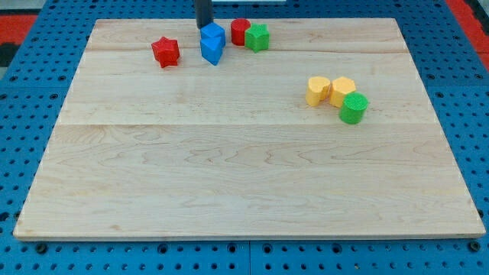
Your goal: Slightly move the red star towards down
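Observation:
The red star (165, 51) lies near the view's top left on the wooden board (244, 168). My tip (204, 27) stands at the top edge of the view, right of the star and just above two blue blocks (212, 43) stacked close together; it seems to touch the upper one. The star is apart from the blue blocks by a small gap.
A red cylinder (240, 32) and a green block (257, 37) touch each other right of the blue blocks. Two yellow blocks (318, 90) (342, 90) and a green cylinder (354, 108) cluster at the right. Blue pegboard surrounds the board.

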`<state>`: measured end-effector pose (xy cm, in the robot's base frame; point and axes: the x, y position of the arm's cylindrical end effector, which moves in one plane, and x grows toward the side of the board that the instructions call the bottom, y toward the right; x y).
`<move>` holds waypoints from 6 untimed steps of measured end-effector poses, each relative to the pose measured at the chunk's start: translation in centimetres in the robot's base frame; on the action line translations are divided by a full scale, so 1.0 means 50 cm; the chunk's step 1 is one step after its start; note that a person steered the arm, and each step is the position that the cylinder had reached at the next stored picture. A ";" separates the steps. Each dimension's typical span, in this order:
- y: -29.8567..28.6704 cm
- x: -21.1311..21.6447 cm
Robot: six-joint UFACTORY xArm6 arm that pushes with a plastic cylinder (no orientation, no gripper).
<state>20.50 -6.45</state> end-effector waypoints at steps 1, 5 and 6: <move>-0.088 0.004; -0.286 0.194; -0.205 0.216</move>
